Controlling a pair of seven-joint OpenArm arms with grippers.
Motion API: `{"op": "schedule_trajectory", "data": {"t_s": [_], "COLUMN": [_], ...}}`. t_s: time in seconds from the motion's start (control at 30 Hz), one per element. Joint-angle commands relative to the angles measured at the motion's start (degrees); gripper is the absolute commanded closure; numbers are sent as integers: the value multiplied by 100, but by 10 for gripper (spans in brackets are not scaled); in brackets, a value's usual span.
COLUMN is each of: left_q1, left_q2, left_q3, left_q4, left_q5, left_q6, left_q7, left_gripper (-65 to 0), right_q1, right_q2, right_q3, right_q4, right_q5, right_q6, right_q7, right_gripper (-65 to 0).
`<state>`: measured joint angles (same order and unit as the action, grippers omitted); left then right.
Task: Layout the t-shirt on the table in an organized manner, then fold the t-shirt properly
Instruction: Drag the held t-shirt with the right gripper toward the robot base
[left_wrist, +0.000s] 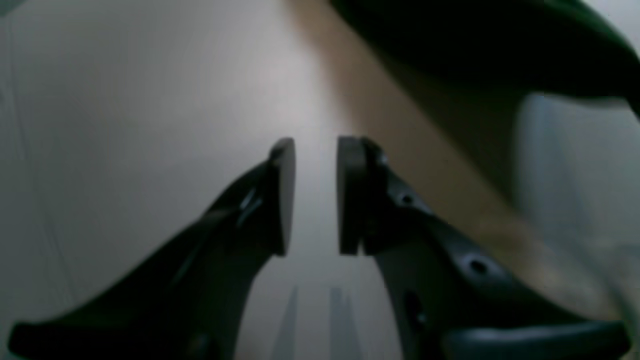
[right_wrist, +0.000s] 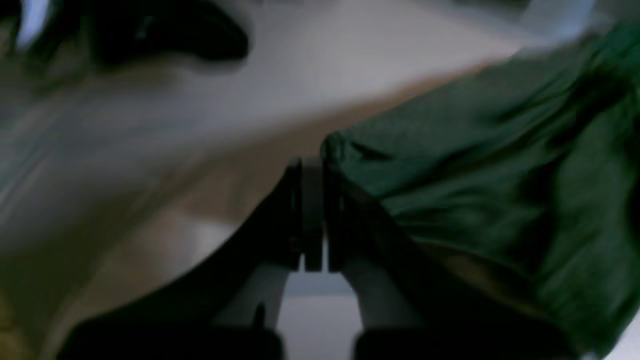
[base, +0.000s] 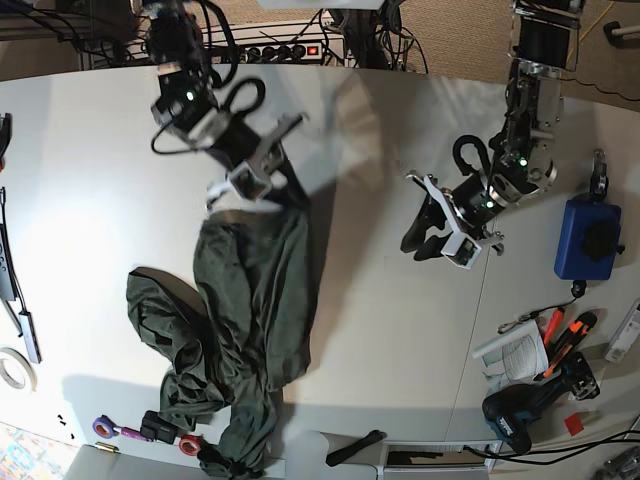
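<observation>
Currently your right end effector (base: 262, 178) is pinching the shirt (base: 235, 335) edge, lifting it off the surface (base: 380, 330); left end effector (base: 428, 235) is hanging narrowly parted, empty. Raise slowly, letting bunched fabric unfurl.

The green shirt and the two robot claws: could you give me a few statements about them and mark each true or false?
1. The right gripper is shut on the t-shirt. True.
2. The left gripper holds cloth. False: it is open and empty, above the bare table.
3. The t-shirt lies flat and neatly spread. False: it is bunched and wrinkled.
4. A blue pouch sits beyond the left arm, apart from the shirt. True.
5. Part of the shirt reaches the table's near edge. True.
</observation>
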<state>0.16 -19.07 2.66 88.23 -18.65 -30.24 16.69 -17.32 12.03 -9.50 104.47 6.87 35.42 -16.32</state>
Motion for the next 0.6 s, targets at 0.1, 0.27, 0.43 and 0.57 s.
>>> {"op": "schedule_trajectory", "data": {"t_s": [0.1,0.27,0.43,0.57], "left_q1": [-98,-96,-96,-96], "left_q2": [-31,-31,-31,-31], "left_q3": [-17,-15,-15,-15], "left_q4": [101,101,101,101], "left_q5": [-109,-109,-256,-614], "left_q6": [81,79,57,57], "left_q7": [-149,-146,-146,-146], "left_gripper": [-159,-159,-159,-159], "right_q1": [-472,-1051,-1449,-1703], "right_q2": [435,955,1493,1644], "right_q3": [22,24,426,1285], "right_q4": [240,487,629,629], "right_q5": [267,264,162,164], "right_q6": [458,458,458,458], "right_q7": [-4,-682,-1530,-1631], "right_gripper": [0,0,0,0]}}
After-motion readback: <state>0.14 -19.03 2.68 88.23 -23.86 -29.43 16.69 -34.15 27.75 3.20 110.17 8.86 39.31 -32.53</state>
